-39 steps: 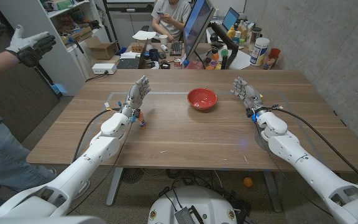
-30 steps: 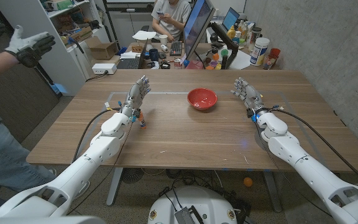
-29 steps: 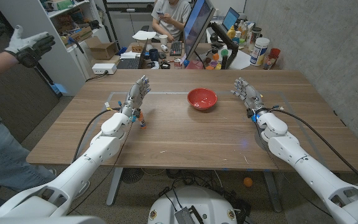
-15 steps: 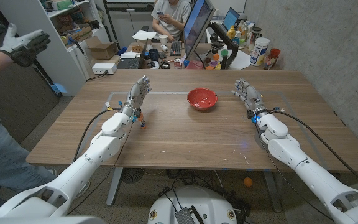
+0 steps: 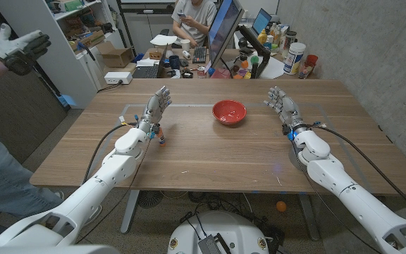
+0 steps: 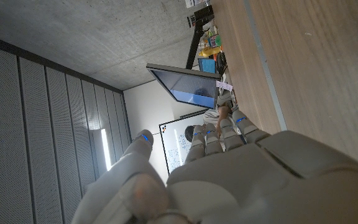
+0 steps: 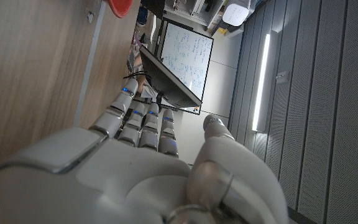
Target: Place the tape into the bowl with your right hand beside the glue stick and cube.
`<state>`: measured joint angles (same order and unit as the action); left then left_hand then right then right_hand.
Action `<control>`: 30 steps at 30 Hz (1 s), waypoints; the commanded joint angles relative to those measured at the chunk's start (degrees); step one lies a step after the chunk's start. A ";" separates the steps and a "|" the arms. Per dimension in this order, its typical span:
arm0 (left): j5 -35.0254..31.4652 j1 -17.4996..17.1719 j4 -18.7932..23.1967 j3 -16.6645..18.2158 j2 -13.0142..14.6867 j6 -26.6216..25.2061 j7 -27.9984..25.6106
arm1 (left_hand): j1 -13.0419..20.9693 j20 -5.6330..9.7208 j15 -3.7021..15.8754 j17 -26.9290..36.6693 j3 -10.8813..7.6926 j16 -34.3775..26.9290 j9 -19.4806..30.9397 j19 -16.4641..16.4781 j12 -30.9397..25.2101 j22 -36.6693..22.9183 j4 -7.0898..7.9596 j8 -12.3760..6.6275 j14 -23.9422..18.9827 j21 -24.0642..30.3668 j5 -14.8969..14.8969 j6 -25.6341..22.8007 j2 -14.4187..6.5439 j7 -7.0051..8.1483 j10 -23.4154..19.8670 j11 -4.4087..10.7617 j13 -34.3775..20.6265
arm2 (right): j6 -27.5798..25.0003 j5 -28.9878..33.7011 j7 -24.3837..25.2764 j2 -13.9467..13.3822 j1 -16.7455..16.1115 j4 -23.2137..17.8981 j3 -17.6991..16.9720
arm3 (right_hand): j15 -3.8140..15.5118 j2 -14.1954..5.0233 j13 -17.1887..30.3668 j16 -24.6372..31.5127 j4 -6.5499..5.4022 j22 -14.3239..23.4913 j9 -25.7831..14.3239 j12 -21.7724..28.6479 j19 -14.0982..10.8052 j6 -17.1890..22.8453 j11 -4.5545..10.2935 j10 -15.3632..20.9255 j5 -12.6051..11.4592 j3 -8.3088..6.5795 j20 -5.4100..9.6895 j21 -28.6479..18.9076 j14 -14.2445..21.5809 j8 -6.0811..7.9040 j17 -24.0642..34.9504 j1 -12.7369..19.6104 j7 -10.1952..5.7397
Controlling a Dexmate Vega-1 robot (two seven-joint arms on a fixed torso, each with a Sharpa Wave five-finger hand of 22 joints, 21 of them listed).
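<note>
Right robot hand (image 5: 281,107) raised over the worktop (image 5: 210,152), fingers apart, holding nothing; red bowl (image 5: 229,111) lies between it and the left robot hand (image 5: 156,109) — also spread, empty; the tape itself I cannot make out.

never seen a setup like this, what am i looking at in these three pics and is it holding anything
This is a two-armed robot standing at a wooden table. The wide picture comes from a camera on its head, looking down. The left hand and right hand are both raised over the table with fingers apart, holding nothing. The other two pictures come from cameras on each wrist, looking along the palm of that hand, so the room looks turned. On the table sit a red bowl and a small object with orange on it by the left wrist, too small to identify. A person's gloved hand shows at the edge.
</note>
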<state>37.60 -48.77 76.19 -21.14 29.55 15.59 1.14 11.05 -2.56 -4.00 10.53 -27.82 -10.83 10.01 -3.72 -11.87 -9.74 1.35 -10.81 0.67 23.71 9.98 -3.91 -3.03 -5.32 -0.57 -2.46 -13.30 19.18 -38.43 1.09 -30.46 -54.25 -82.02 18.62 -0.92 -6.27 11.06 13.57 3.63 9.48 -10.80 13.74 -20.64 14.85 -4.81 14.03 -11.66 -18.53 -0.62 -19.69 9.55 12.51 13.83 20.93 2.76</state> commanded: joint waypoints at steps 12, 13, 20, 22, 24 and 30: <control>1.19 -0.06 0.03 0.47 0.21 -0.22 1.15 | 0.39 -0.47 -0.38 0.16 -0.09 -0.36 0.32 0.04 -0.27 -0.23 -0.51 -0.36 -0.01 -0.48 0.39 -0.55 -0.11 -0.17 -0.29 -0.09 0.07 | 3.48 1.74 2.52 -3.45 -7.08 -8.46 -3.08 | 0.03 -0.29 0.31 0.47 0.62 0.24 -0.15 0.04 -0.86 0.90 -0.10 0.87 -0.11 -0.27 -0.18 0.36 0.91 0.10 0.07 0.90 0.14; 1.08 0.01 0.04 0.41 0.24 -0.24 1.15 | 0.39 -0.45 -0.44 0.16 -0.09 -0.36 0.32 0.05 -0.27 -0.23 -0.52 -0.37 0.01 -0.50 0.39 -0.61 -0.11 -0.15 -0.30 -0.09 0.09 | 3.29 1.43 2.70 -3.74 -7.74 -9.28 -3.40 | 0.01 -0.31 0.31 0.47 0.68 0.24 -0.15 0.03 -0.89 0.92 -0.06 0.91 -0.11 -0.29 -0.19 0.39 0.94 0.10 0.05 0.98 0.18; 1.08 0.49 -0.02 0.27 0.18 -0.54 1.34 | 0.38 -0.51 -0.46 0.17 -0.09 -0.38 0.33 0.09 -0.30 -0.24 -0.61 -0.38 -0.07 -0.68 0.39 -0.75 -0.16 -0.21 -0.39 -0.19 0.22 | 2.66 1.90 4.35 -5.87 -11.58 -13.52 -5.09 | -0.02 -0.75 0.32 0.48 1.54 0.25 -0.16 -0.10 -1.32 1.01 -0.07 1.10 -0.15 -0.89 -0.33 0.56 1.34 -0.02 -0.19 2.22 0.15; 0.86 0.51 0.45 0.22 0.42 -0.75 1.21 | 0.37 -0.52 -0.45 0.17 -0.10 -0.38 0.33 0.11 -0.29 -0.24 -0.63 -0.38 -0.09 -0.71 0.39 -0.78 -0.18 -0.26 -0.38 -0.18 0.24 | 2.20 2.37 5.05 -6.54 -12.52 -14.47 -5.53 | -0.03 -0.87 0.33 0.46 1.81 0.25 -0.16 -0.14 -1.37 1.01 -0.07 1.15 -0.15 -1.07 -0.32 0.64 1.40 -0.06 -0.26 2.60 0.19; 0.84 0.32 1.24 0.27 0.80 -1.15 1.06 | 0.37 -0.58 -0.45 0.17 -0.10 -0.37 0.33 0.08 -0.29 -0.24 -0.65 -0.37 -0.07 -0.77 0.39 -0.80 -0.19 -0.27 -0.38 -0.15 0.27 | 1.69 2.97 5.91 -7.27 -13.53 -15.50 -6.06 | -0.04 -0.91 0.33 0.43 1.99 0.25 -0.16 -0.18 -1.41 1.05 -0.04 1.17 -0.13 -1.16 -0.38 0.70 1.40 -0.07 -0.30 2.84 0.23; 0.47 -0.86 4.00 0.89 2.63 -2.00 0.23 | 0.37 -0.66 -0.55 0.17 -0.11 -0.35 0.34 0.08 -0.27 -0.25 -0.72 -0.34 -0.04 -0.92 0.40 -0.82 -0.25 -0.27 -0.35 -0.11 0.36 | 1.75 5.40 8.50 -8.63 -16.66 -18.01 -7.75 | -0.23 -1.02 0.34 0.44 2.24 0.26 -0.17 -0.25 -1.40 1.11 -0.09 1.23 -0.06 -1.26 -0.55 0.87 1.46 -0.11 -0.33 3.16 0.22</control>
<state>38.58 -48.58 77.01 -20.78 30.17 14.90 2.24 11.05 -2.87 -3.99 10.52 -27.81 -10.83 10.28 -3.40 -11.87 -9.73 0.86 -10.81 0.68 23.05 9.98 -4.63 -3.03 -5.42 -0.57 -2.45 -12.80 21.51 -36.06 5.95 -36.30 -65.52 -95.00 13.55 -1.12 -7.15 11.30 13.75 5.54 9.47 -10.79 13.74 -21.67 15.46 -4.72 14.76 -11.66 -19.60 -1.02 -18.89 10.56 12.50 13.30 23.38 2.76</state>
